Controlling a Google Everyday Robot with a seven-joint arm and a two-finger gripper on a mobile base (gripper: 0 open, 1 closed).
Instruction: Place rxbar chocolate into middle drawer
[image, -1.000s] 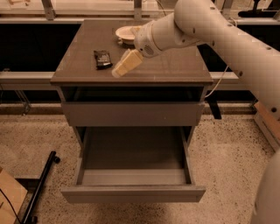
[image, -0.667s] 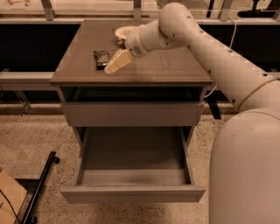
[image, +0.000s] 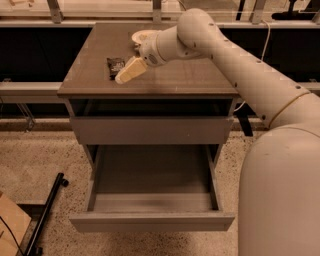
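So the biggest thing here is the robot itself: its cream body (image: 285, 190) fills the right side, and the arm (image: 240, 65) reaches from there across the desk's right edge toward the left half of the top. The desk (image: 180, 75) is a grey-brown cabinet with a flat top. Under its front edge there's an open gap, then a shut drawer with a taller plain front panel (image: 150, 130). Below that, the middle drawer (image: 150, 172) is pulled way out past the front edge, and you can see its flat bare bottom, low side walls and narrow front strip. A black pole (image: 47, 210) lies on the speckled floor off the desk's front-left corner, next to some tan board (image: 10, 225). Up on top, a round cream-white bowl (image: 141, 36) sits near the back edge, about midway along it, with the arm's wrist partly in front of it. The gripper (image: 120, 78) is angled down and to the left over the left part of the top, closer to the front edge than the back. Honestly can't tell if it's open or closed from this angle. The rxbar chocolate (image: 115, 65) lies flat on the desk top near the left edge, just left of the gripper's tip. The two look right up against each other, but I can't say whether they're touching.
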